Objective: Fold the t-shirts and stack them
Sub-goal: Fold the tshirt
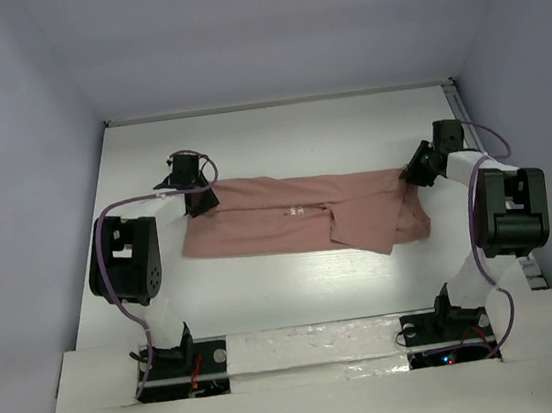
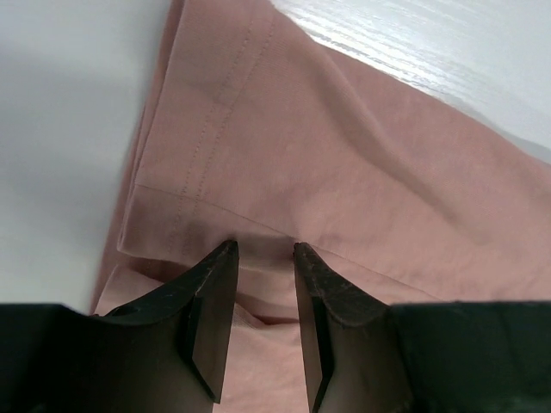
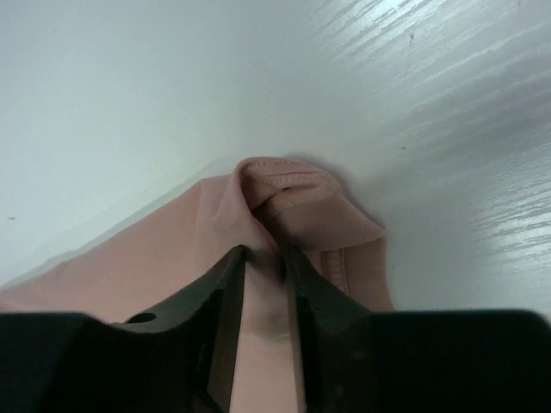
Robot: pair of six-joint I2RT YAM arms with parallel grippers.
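Starting on the left: the left arm [image 1: 126,255] comes up from its base, bends at the elbow near the left wall and reaches inward, wrist tipped down. The left tool [image 1: 198,201] sits on the far left corner of the t-shirt [image 1: 289,227]. On its wrist camera the two fingers [image 2: 207,310] have a wrinkle of pink cloth bunched between them, but they're still part open. A stitched hem runs just ahead of the tips, and the shirt's side edge is just to the tool's left.

There's bare table [image 1: 277,136] left of the tool, and a wide open strip beyond it out to the back wall.

The shirt lies as a long flat band stretching from the left tool across to the right one. A loose flap is doubled over near the right end, on the near side.

The right tool [image 1: 415,173] is at the far right corner, jaws pinched on a rolled-up lump of hem that pokes up ahead of its tips. Past and right of it is bare table. The right arm [image 1: 505,203] mirrors the left, with its elbow out by the right wall, forearm angled in and wrist tipped down.
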